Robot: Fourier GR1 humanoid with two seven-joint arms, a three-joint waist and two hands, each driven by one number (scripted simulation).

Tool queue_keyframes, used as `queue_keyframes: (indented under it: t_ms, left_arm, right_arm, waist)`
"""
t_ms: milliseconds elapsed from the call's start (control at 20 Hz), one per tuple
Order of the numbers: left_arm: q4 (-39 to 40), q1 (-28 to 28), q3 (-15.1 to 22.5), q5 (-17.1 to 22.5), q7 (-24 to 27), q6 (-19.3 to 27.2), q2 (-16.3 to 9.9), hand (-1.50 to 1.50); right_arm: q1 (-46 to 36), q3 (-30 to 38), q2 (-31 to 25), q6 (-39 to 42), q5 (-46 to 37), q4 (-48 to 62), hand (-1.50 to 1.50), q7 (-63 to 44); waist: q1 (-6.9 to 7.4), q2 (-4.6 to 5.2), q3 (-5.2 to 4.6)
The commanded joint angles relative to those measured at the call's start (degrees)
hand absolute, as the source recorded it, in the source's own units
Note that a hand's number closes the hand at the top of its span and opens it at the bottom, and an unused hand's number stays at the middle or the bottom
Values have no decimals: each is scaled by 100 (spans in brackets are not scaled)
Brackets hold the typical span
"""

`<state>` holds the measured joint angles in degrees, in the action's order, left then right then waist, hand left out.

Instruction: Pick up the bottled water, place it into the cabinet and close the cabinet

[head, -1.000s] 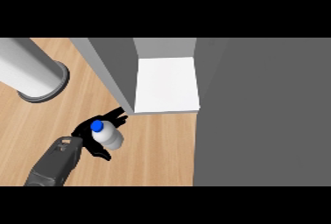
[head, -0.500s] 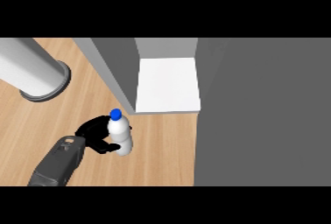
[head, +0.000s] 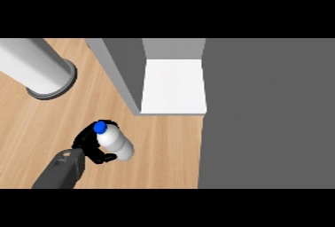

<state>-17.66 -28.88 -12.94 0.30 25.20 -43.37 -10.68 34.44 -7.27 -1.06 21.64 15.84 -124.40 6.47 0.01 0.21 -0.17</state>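
The bottled water [head: 116,145] is white with a blue cap [head: 99,127] and leans with its cap toward the upper left above the wooden counter [head: 163,155]. My left hand [head: 88,142] is shut on it from the left, with the grey forearm [head: 60,172] coming in from the lower left. The cabinet stands open just beyond and to the right, showing its white inner floor [head: 173,86] and a grey side wall [head: 121,73]. The bottle is outside the cabinet, short of its front edge. My right hand does not show.
A thick pale grey cylinder [head: 36,66] with a flanged end stands on the counter at the upper left. A broad dark grey panel [head: 268,115] fills the right side beside the cabinet opening.
Half a second ago the bottle stood upright and closer to the cabinet's corner. It now leans with its cap to the upper left and sits slightly lower and further left, still held.
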Motion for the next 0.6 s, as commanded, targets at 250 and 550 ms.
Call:
queue_keyframes:
  t_ms: [250,550]
  left_arm:
    - [-486,1001,-1216,1152,1488,743,-14,150]
    - [-1088,1213,-1037,1444,1150,772,484,150]
  right_arm:
    - [50,109,-55,39,57,-17,-150,40]
    - [58,-29,-49,57,-70,22,-150,114]
  waist:
    - [58,-37,15]
    - [-4,-39,20]
